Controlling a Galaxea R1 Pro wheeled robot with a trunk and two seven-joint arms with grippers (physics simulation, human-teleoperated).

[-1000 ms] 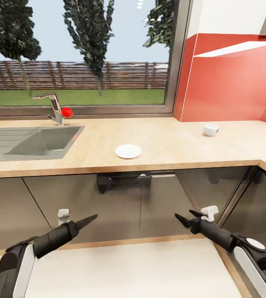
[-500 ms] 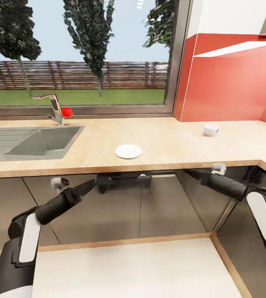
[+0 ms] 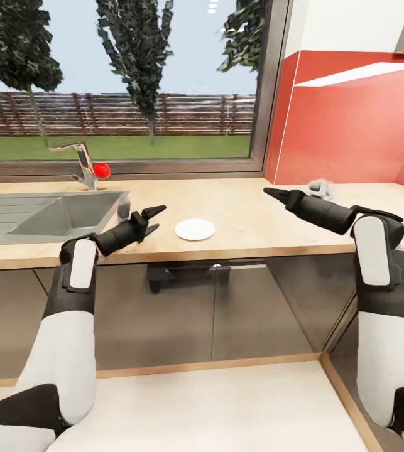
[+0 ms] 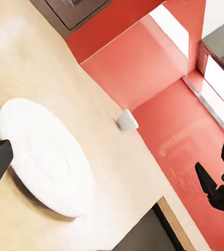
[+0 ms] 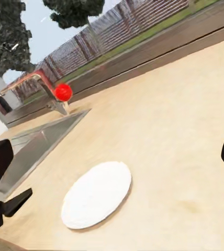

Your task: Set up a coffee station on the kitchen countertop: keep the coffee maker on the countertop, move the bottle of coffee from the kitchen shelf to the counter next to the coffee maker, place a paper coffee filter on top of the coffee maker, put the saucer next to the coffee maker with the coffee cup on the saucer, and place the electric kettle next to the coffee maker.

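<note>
Here we have the round white saucer [image 3: 195, 229] lying flat on the pale wood-grain countertop [image 3: 252, 220], between our two raised arms.

Its surface is smooth, matt and unmarked; we read no writing anywhere. Our left gripper [image 3: 154, 219] hovers just beside it, fingers apart. Our right gripper [image 3: 269, 191] points over the counter; we cannot tell its spread. The small white coffee cup [image 4: 126, 121] stands well apart, near the glossy red backsplash [image 3: 346, 125]. The steel sink [image 3: 51, 216] lies beyond the left arm.

steel sink [image 3: 13, 220], red-knobbed faucet [image 3: 85, 164], window [image 3: 120, 81], red wall panel [image 3: 352, 125].
</note>
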